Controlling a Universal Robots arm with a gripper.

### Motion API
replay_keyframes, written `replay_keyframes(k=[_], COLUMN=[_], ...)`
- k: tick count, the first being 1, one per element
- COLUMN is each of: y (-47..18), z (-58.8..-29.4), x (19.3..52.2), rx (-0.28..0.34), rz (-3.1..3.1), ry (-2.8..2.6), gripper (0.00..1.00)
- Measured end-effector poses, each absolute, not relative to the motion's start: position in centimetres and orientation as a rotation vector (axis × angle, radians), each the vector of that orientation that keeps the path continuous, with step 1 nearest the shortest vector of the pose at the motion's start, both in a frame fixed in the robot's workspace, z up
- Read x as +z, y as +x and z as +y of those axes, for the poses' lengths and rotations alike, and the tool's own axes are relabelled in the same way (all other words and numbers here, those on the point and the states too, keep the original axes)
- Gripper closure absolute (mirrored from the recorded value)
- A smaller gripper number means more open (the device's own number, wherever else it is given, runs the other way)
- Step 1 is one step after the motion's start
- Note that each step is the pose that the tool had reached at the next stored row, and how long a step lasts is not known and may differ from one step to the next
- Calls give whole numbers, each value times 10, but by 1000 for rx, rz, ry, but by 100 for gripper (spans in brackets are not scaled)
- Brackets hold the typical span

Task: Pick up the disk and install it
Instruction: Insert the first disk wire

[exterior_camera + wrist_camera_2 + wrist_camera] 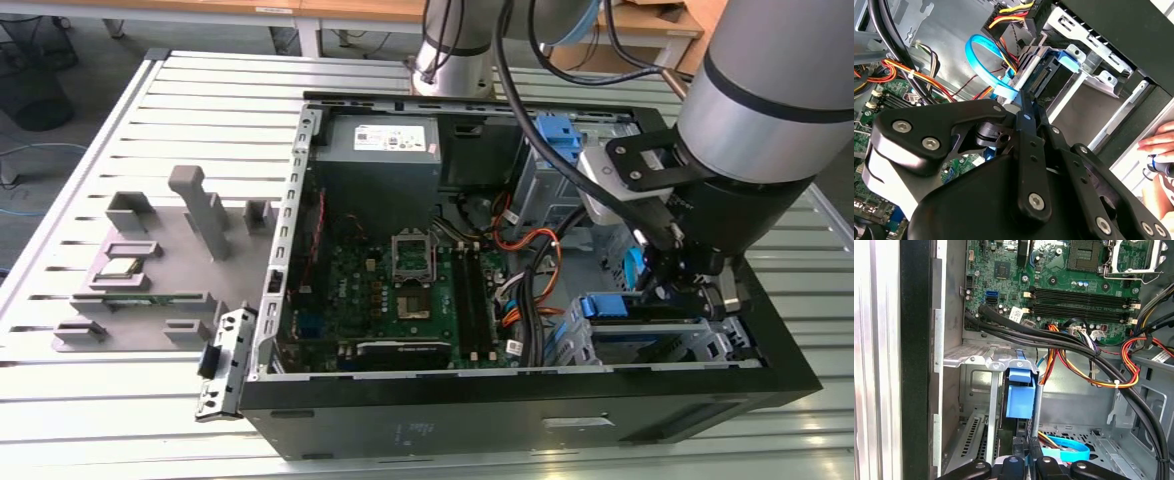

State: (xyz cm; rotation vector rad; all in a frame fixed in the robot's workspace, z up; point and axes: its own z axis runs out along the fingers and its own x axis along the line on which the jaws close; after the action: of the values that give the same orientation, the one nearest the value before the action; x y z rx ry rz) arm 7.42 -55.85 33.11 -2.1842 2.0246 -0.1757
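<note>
- A slatted metal table (80, 400) carried the work; at the exterior view's left a grey fixture block (160, 260) with upright posts sat on it, well apart from the computer.
- Behind the table stood wooden desks (334, 10) and a dark floor with loose cables.
- An open black computer case (534, 420) lay on its side in the middle, showing a green motherboard (400, 290) and a grey power supply (380, 140) towards the far wall.
- Orange, red and yellow wiring (1074, 365) and thick black cables (1019, 335) ran across the board's edge in the first wrist view.
- At the exterior view's right the arm reached down into the case, its gripper (681, 285) low over the metal drive cage (654, 335).
- The disk (1020, 397) stood on edge in the cage slot, its blue carrier tab uppermost, between the cage's metal rails.
- In the first wrist view the black fingertips (1015, 465) sat close together just beside the carrier's lower edge; whether they pinched it could not be told.
- In the second wrist view the gripper's black linkage (1024, 150) hid most of the disk, and a person's hand (1159, 150) was cut off at the frame edge outside the case.
</note>
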Motion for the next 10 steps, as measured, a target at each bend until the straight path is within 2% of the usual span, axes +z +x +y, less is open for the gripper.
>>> replay_keyframes(k=[10], y=[74], z=[-558], x=[330], rx=[-176], rz=[2025], ry=[-2184], gripper=[84])
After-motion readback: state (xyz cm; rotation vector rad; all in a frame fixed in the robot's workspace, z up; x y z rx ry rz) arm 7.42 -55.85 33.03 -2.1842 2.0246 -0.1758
